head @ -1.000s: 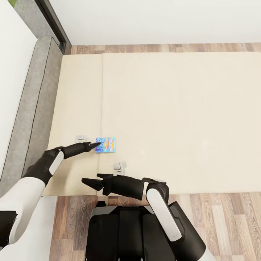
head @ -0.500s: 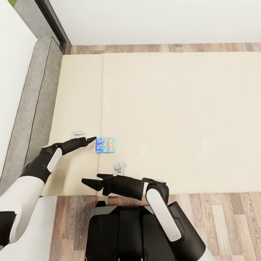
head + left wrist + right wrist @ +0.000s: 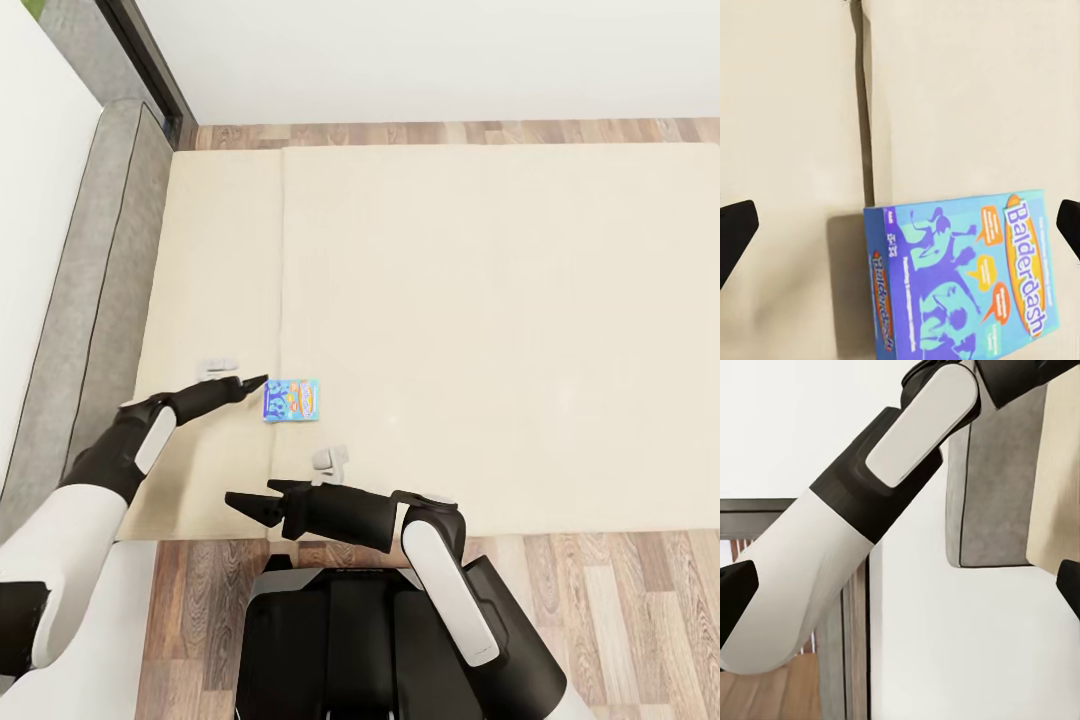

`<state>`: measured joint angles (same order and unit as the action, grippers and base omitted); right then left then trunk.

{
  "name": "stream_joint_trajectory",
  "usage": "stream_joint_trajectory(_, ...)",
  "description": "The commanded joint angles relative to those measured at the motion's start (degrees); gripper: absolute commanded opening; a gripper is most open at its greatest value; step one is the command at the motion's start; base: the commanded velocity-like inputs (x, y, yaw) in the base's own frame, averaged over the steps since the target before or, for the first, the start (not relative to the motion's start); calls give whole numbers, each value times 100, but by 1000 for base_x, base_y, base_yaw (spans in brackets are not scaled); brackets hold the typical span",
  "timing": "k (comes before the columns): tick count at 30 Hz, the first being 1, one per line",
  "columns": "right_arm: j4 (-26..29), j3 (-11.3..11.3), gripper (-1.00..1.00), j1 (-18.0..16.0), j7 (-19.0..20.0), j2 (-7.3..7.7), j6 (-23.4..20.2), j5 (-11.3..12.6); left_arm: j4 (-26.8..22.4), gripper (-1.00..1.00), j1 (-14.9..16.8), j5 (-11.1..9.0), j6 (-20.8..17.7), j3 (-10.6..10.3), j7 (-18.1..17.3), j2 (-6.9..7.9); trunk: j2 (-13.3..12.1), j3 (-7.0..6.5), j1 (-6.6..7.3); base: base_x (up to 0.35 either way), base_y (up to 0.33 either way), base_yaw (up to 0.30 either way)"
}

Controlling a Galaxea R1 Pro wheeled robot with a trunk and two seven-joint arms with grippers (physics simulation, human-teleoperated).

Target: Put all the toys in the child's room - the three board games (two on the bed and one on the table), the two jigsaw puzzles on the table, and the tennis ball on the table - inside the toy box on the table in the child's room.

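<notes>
1. The blue board game lies flat on the beige bed, just on the wide side of the seam between the two mattress parts. The left hand hovers just beside its near short edge. In the left wrist view both dark fingertips stand far apart at the picture's edges with the box between and ahead of them, so that hand is wide open and holds nothing.

2. Main risk, as I judge it: the box is thin and lies flush on a soft mattress, so the fingers may slide over the lid or press it into the bedding instead of getting a grip on its edges.

3. A second risk: pushing in from the side could shove the box along the bed, away from the hand (it is light card, by the look of it).

4. The seam runs right along the box's near edge; a fingertip coming down there could catch in the groove.

5. The right hand hangs over the bed's near side edge in front of the trunk, its fingers parted and empty. Its wrist camera looks towards the left arm and the grey headboard.

6. Nothing lies between the left hand and the box. Wooden floor borders the bed, and no other toy lies on the mattress within the head view.
</notes>
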<state>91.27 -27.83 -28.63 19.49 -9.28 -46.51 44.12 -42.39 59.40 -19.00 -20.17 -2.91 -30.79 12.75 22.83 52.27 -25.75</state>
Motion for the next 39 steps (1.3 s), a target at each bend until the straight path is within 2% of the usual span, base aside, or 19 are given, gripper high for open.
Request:
stream_joint_trajectory(1,2,4,100,-2,17,-3,-25,-13,-5,100,5,-60,-49,-16,35,-8,9,6,-3,0,0,0)
stream_joint_trajectory(6,7,-13,100,-2,7,-13,-20,-14,-5,100,38,-60,-49,-18,291,-102,9,6,-3,0,0,0)
stream_joint_trajectory(10,9,-87,100,-2,-5,-9,-11,-26,-6,100,94,-55,-54,-23,571,-233,9,6,-3,0,0,0)
stream_joint_trajectory(18,24,-127,100,-2,-32,1,-11,-34,-3,100,243,-52,-92,-31,877,-386,9,6,-3,0,0,0)
stream_joint_trajectory(27,25,-125,100,-2,-548,-3,-36,-29,27,100,463,-58,-127,-34,1294,-468,9,6,-3,0,0,0)
stream_joint_trajectory(39,22,-127,100,-2,-665,-1,-31,-26,73,100,502,-69,-186,-59,1461,-601,9,6,-3,0,0,0)
